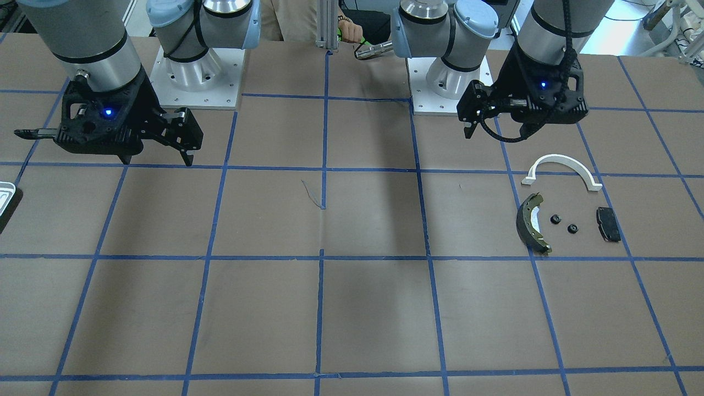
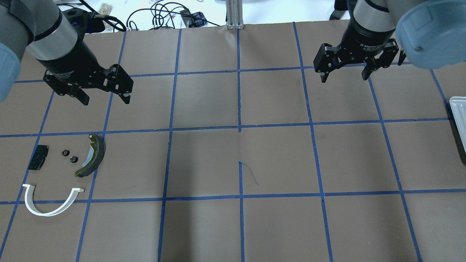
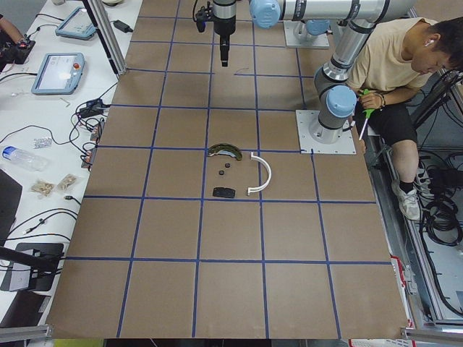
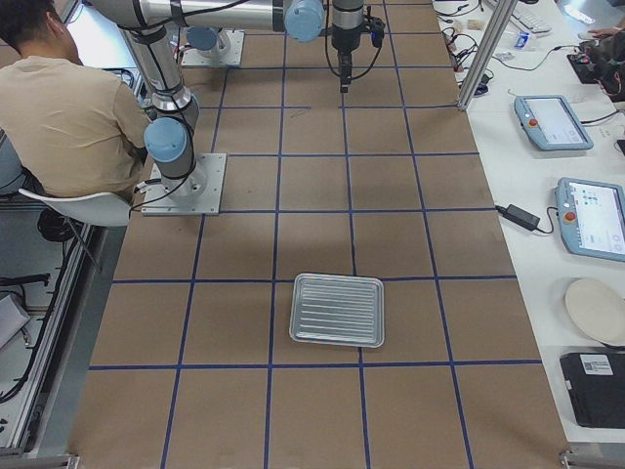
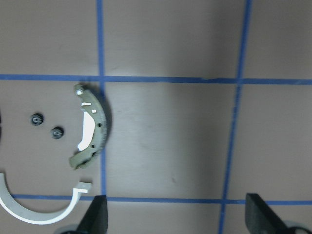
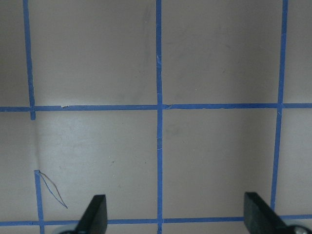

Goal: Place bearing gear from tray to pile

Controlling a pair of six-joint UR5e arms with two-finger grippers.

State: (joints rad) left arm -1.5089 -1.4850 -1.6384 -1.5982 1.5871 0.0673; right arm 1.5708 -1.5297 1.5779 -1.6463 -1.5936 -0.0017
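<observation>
Two small black gears (image 2: 65,153) lie apart on the counter (image 2: 233,163) within the pile, between the brake shoe (image 2: 96,154) and the black pad (image 2: 38,157), near the white arch (image 1: 560,159). The tray (image 4: 337,310) looks bare and sits well away. Both the left pincer (image 2: 105,100) and the right pincer (image 2: 344,78) hang spread apart, holding nothing. Such a gear is likely light, hard and prone to roll, so pinching across its toothed rim from above seems safest.
</observation>
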